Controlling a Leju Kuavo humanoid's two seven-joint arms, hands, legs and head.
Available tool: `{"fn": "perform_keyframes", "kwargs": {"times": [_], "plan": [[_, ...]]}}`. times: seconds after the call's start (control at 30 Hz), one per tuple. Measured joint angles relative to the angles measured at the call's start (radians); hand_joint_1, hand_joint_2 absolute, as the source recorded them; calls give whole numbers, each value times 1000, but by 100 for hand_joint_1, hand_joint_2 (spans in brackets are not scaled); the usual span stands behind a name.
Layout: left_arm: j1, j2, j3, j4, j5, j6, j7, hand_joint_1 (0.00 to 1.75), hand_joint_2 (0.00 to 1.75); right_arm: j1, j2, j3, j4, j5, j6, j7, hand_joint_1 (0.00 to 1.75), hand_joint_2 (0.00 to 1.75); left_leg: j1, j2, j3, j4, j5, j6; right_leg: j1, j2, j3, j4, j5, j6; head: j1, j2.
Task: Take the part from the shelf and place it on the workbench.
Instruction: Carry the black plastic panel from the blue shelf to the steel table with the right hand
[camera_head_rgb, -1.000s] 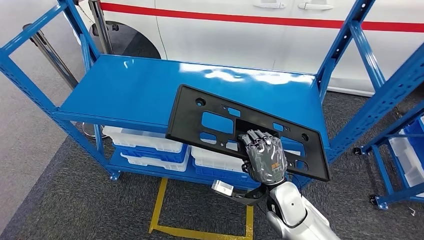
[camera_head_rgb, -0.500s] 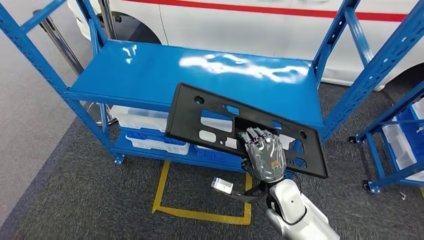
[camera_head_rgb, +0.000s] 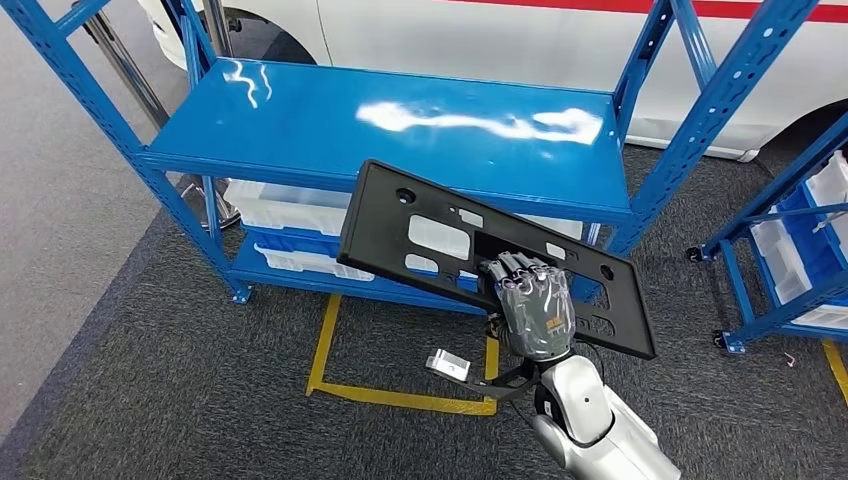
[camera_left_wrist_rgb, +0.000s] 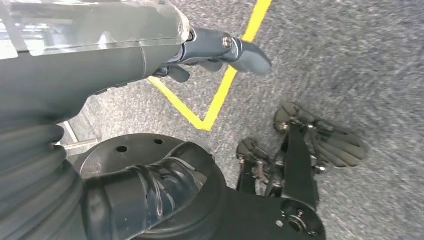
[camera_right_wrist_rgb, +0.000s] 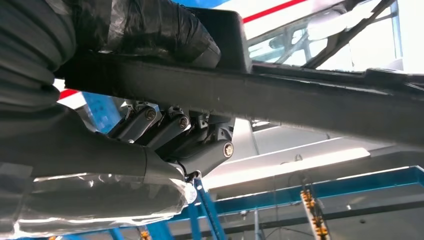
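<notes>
Right hand (camera_head_rgb: 535, 310) fingers curled tight over black part (camera_head_rgb: 420, 240) (long perforated plate), held clear of blue shelf (camera_head_rgb: 300, 125), left hand (camera_left_wrist_rgb: 220, 50) fingers loosely apart, holding nothing, no legible writing.

We are seeing the part (camera_head_rgb: 440, 245), a long flat black plastic panel with cut-out windows and round holes, tilting in the air before the blue shelf (camera_head_rgb: 300, 125), its right end lying lower.

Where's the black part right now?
In the head view, the black part is held up by the right hand, in front of the blue shelf and above the grey floor.
</notes>
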Motion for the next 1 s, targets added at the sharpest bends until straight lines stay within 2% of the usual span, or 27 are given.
{"fn": "perform_keyframes", "kwargs": {"times": [0.03, 0.07, 0.13, 0.17, 0.2, 0.23, 0.27, 0.3, 0.37, 0.4, 0.47, 0.5, 0.53, 0.6, 0.63, 0.67, 0.7, 0.73, 0.77, 0.8, 0.83, 0.87, 0.9, 0.93, 1.0], "plan": [[0, 3, 0, 1, 0, -1, 0, 0, 175, -1, 2, 0, 1, 0, 0, 0, 175, 175, 1, -1, -11, 22, -27, -5, -3, -2, -9, -3, 11, -9, 0, 0], [0, 5, 0, 2, 0, -2, 0, 0, 175, -2, 4, 0, 2, 0, 0, 0, 175, 175, 2, -2, -26, 64, -70, -9, -5, -5, -19, -6, 22, -16, -1, 0], [1, 9, 0, 3, 0, -3, 0, 0, 175, -2, 8, 0, 3, 0, 0, 0, 175, 175, 5, -3, -58, 189, -165, -16, -3, -6, -43, -5, 41, -22, -1, 0], [1, 10, 0, 4, 0, -3, 0, 0, 175, -2, 8, 0, 4, -1, 0, 0, 175, 175, 6, -3, -67, 246, -189, -19, -2, -7, -56, -3, 50, -21, -1, 0], [0, 12, 0, 5, 0, -4, 0, 0, 175, -2, 9, 1, 5, -1, 0, 0, 175, 175, 6, -3, -64, 278, -188, -22, -2, -8, -70, -1, 58, -19, -1, 0], [0, 14, 0, 5, 0, -4, 0, 0, 175, -2, 9, 1, 6, -2, 0, 0, 175, 175, 8, -3, -44, 276, -166, -24, -3, -8, -83, 3, 66, -17, -1, 0], [0, 15, 0, 5, -1, -5, 0, 0, 175, -2, 9, 1, 6, -8, 0, -1, 175, 175, 10, -3, -7, 238, -136, -25, -4, -9, -96, 7, 72, -14, -1, 0], [-1, 16, 0, 5, -2, -5, 0, 0, 175, -2, 9, 1, 7, -19, 0, -4, 175, 175, 12, -3, 40, 176, -115, -25, -5, -8, -108, 13, 77, -9, -1, 0], [-3, 17, 0, 7, -1, -3, 0, 0, 175, -2, 10, 1, 7, -49, 0, -12, 175, 175, 10, -8, 124, 47, -114, -21, -4, -8, -126, 25, 88, 1, -1, 0], [-4, 17, 0, 8, 0, -1, 1, 0, 175, -2, 10, 1, 8, -63, 0, -17, 175, 175, 8, -10, 144, 11, -124, -17, -3, -8, -132, 27, 95, 7, -1, 0], [-5, 17, 0, 11, 2, 5, 1, 0, 175, 0, 12, 0, 10, -83, 0, -32, 175, 175, 6, -12, 146, -9, -125, -5, -1, -8, -138, 25, 111, 18, 0, 0], [-7, 17, 0, 13, 4, 7, 2, 0, 175, 1, 13, 0, 11, -94, 0, -40, 175, 175, 7, -10, 141, -10, -117, 3, -2, -7, -142, 27, 106, 22, 0, 0], [-8, 18, 0, 14, 6, 9, 2, 0, 175, 2, 14, 0, 12, -111, 1, -46, 175, 175, 8, -7, 134, -12, -108, 13, -3, -6, -149, 44, 83, 27, 0, 0], [-11, 20, 0, 15, 9, 10, 3, 0, 175, 4, 17, -1, 15, -165, 4, -55, 175, 175, 7, -3, 115, -12, -90, 31, -5, -4, -175, 137, -8, 31, 1, 0], [-11, 21, 1, 16, 10, 10, 3, 0, 175, 6, 18, -1, 16, -197, 5, -59, 175, 175, 5, -2, 103, -9, -82, 37, -5, -3, -191, 204, -55, 32, 1, 0], [-11, 21, 1, 16, 10, 10, 2, 0, 175, 8, 20, -1, 16, -224, 7, -62, 175, 175, 2, -1, 89, -5, -75, 39, -4, -2, -201, 265, -83, 33, 1, 0], [-11, 21, 1, 16, 9, 10, 1, 0, 175, 11, 22, -1, 16, -245, 9, -65, 175, 175, -1, -1, 75, 0, -67, 40, -4, -2, -200, 301, -89, 32, 1, 0], [-11, 21, 1, 16, 8, 9, 0, 0, 175, 13, 23, -1, 16, -260, 12, -69, 175, 175, -4, -1, 61, 6, -61, 40, -3, -1, -184, 306, -75, 28, 1, 0], [-12, 21, 0, 16, 7, 9, -1, 0, 175, 15, 25, -1, 16, -272, 17, -72, 175, 175, -7, -1, 49, 10, -55, 40, 0, -1, -151, 275, -49, 22, 1, 0], [-12, 20, 0, 16, 6, 9, -1, 0, 175, 16, 26, -1, 16, -283, 21, -76, 175, 175, -9, -2, 39, 14, -49, 40, 4, 0, -104, 216, -26, 12, 1, 0], [-12, 19, 0, 16, 6, 9, -1, 0, 175, 16, 27, -1, 14, -291, 24, -79, 175, 175, -12, -2, 31, 16, -42, 38, 8, 0, -56, 145, -18, 1, 1, 0], [-12, 17, 0, 16, 6, 9, -1, 0, 175, 16, 29, -1, 13, -297, 26, -81, 175, 175, -13, -1, 25, 16, -34, 35, 13, 0, -16, 80, -20, -6, 1, 0], [-12, 16, 0, 17, 6, 9, -1, 0, 175, 16, 30, -1, 11, -300, 27, -82, 175, 175, -11, -1, 21, 14, -25, 30, 17, 0, 8, 36, -26, -12, 0, 0], [-13, 14, 0, 17, 7, 9, -2, 0, 175, 16, 30, -1, 10, -302, 27, -84, 175, 175, -10, 0, 17, 11, -16, 24, 21, 0, 16, 13, -28, -14, 1, 0], [-12, 14, 0, 18, 7, 7, -3, 0, 175, 16, 31, -1, 9, -302, 29, -86, 175, 175, -8, -1, 11, 5, -5, 11, 21, -3, 9, -7, -6, -16, 1, 0]]}}
